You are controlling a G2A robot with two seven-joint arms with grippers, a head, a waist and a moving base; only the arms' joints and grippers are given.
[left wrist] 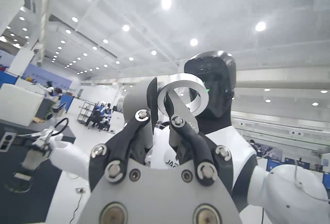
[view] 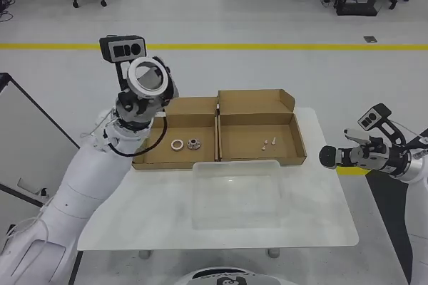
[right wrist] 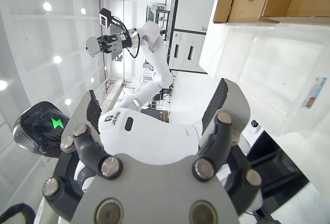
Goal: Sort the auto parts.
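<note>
Metal shines in the top view: the left gripper (view: 144, 91) stands high above the far corner of the left cardboard box (view: 157, 153) and holds a large ring (view: 148, 77). A smaller ring (view: 177, 144) and a flanged piece (view: 193, 143) lie inside that box. The right gripper (view: 328, 155) hangs well apart from the box, past the edge of the table (view: 321, 214). In the left wrist view the gripper is closed on the wall of the large ring, with one finger (left wrist: 181, 112) passing through the hole and the other pressing from outside. In the right wrist view the right gripper is spread wide with nothing between its fingers, and the box with its two pieces lies far ahead. I judge that the step in hand is carrying the large ring to its place. The next move calls for lowering it into the box beside the smaller ring and releasing it only there, softly, because a ring may roll.
</note>
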